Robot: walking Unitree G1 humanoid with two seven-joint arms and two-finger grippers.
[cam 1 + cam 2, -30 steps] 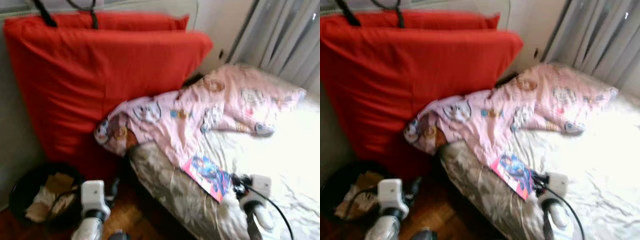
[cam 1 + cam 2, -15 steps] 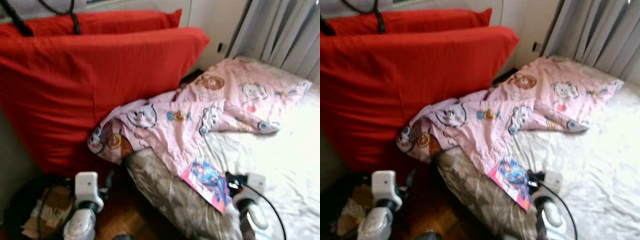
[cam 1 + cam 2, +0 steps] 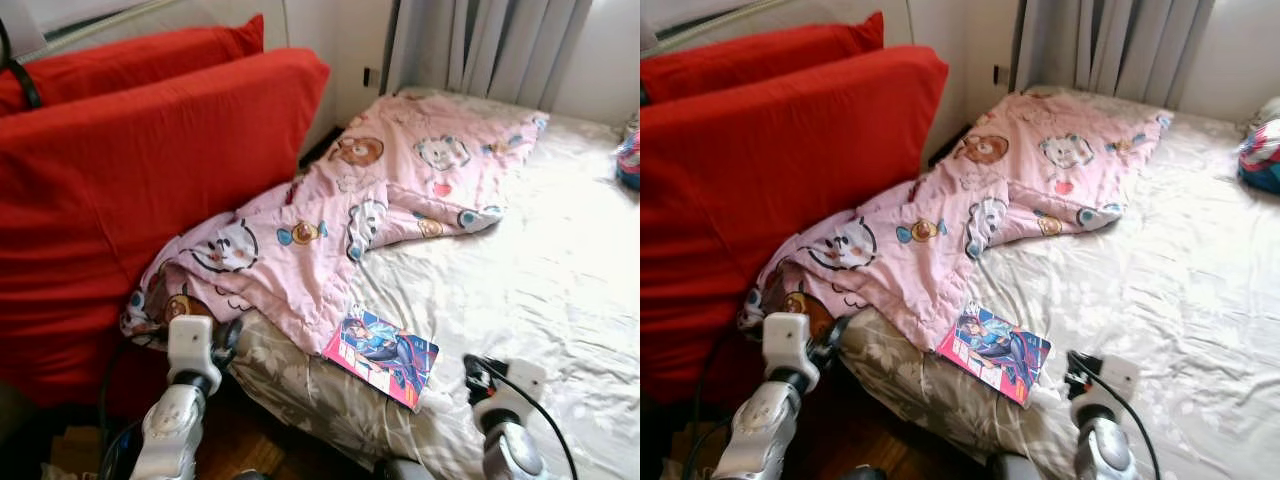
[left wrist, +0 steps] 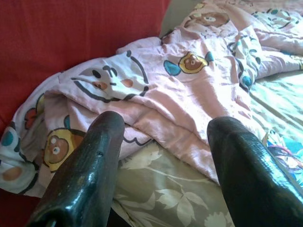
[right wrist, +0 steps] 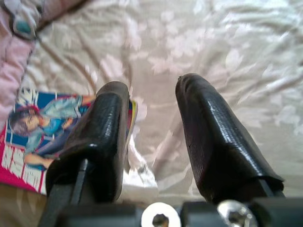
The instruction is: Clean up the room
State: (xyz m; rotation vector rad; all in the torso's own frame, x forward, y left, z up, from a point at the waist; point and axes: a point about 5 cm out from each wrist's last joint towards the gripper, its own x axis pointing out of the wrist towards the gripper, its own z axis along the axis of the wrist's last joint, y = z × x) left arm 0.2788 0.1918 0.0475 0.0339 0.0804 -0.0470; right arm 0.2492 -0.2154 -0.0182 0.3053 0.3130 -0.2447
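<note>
The right pincer [image 5: 151,137], fingers spread and holding nothing, hovers just above the bed [image 3: 560,260] beside the comic [image 3: 381,356], which lies flat near the bed's edge, touching the pink blanket's [image 3: 330,230] hem. The left pincer [image 4: 165,156], also spread and empty, points at the blanket. The step looks like the approach to a first pickup, probably the comic; next, the right pincer must slide over its near edge and pinch it.

We see our right gripper [image 5: 151,123] with fingers spread above the pale floral bedsheet [image 5: 227,52], a colourful comic book [image 5: 42,137] lying just beside one finger [image 5: 102,137].
</note>
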